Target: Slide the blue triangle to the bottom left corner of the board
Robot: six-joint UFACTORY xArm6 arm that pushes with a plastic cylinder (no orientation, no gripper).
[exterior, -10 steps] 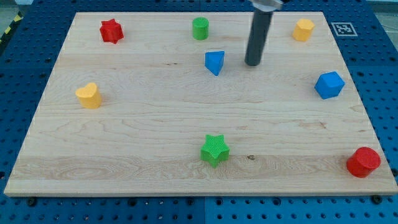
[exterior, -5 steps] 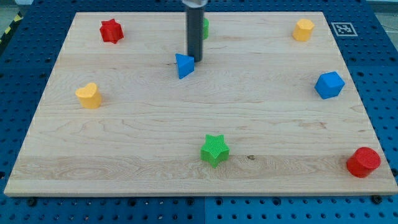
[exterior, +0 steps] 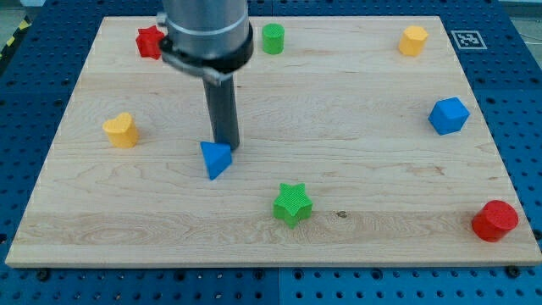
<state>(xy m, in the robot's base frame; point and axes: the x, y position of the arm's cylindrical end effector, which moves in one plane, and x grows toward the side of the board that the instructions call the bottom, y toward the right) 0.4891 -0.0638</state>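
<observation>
The blue triangle (exterior: pixel 215 159) lies on the wooden board (exterior: pixel 356 144), left of the middle and a little below it. My tip (exterior: pixel 226 146) stands right against its upper right side, touching it. The dark rod rises from there to the arm's grey body (exterior: pixel 207 34) near the view's top. The bottom left corner of the board (exterior: pixel 38 246) lies well down and left of the triangle.
A green star (exterior: pixel 293 204) sits down and right of the triangle. A yellow block (exterior: pixel 121 130) is to its left. A red star (exterior: pixel 149 41), green cylinder (exterior: pixel 273 38) and yellow block (exterior: pixel 413 40) line the top. A blue block (exterior: pixel 448 115) and a red block (exterior: pixel 494 220) are at the right.
My tip has moved down and left across the board, pushing the blue triangle from near the top middle to left of centre. The other blocks have not moved.
</observation>
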